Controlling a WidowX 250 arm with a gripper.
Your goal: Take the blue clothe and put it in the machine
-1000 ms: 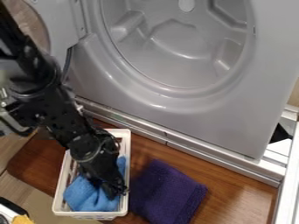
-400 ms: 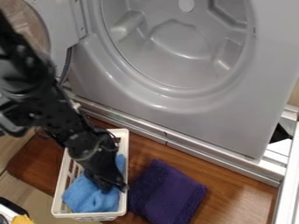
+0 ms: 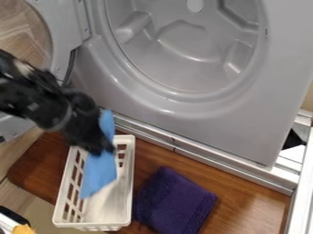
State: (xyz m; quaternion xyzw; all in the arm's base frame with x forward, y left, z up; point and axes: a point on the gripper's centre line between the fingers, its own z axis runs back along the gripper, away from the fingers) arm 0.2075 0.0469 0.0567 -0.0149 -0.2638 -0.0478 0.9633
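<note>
The gripper point(image 3: 103, 148) is shut on the blue cloth point(image 3: 99, 171), above the upper end of the white basket. The cloth hangs down over the basket, and part of it sticks up beside the gripper. The white slotted basket point(image 3: 127, 183) stands on the wooden surface. Behind and to the right, the grey machine point(image 3: 168, 103) has its round opening uncovered, with its door point(image 3: 64, 34) swung out to the left.
A folded purple cloth point(image 3: 174, 201) lies on the wooden surface point(image 3: 241, 192) just right of the basket. A metal rail point(image 3: 214, 159) runs along the machine's base. A yellow thing point(image 3: 23, 229) is at the bottom left corner.
The gripper has risen from inside the basket and shifted up and left in the view, lifting the blue cloth. The basket's inside now shows where the cloth lay.
</note>
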